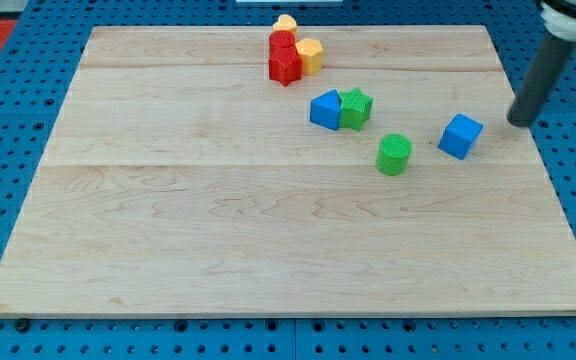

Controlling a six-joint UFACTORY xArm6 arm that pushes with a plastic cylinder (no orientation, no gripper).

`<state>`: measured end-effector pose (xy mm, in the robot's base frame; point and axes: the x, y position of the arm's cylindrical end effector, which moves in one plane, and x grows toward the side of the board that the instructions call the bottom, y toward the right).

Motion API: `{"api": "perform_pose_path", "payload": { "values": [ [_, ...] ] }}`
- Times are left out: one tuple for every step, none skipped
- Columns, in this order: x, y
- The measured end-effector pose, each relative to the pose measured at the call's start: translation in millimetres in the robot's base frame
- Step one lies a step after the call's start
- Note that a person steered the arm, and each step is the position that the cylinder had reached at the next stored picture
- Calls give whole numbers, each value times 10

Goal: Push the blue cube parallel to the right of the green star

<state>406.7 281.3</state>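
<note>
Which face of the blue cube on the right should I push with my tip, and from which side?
No grip here, only a push. Put my tip on the blue cube's right-hand face and come from the view's right. The cube sits right of and below the green star, so push leftward and slightly up, likely clearing the green cylinder.

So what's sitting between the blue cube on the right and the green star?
In the camera view, only bare board lies directly between the blue cube and the green star; the green cylinder sits just below that line.
</note>
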Motion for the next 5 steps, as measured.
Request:
{"api": "perform_pose_path", "payload": {
  "values": [
    [568, -98],
    [523, -375],
    [312, -501],
    [110, -782],
    [58, -1268]
  ]
}}
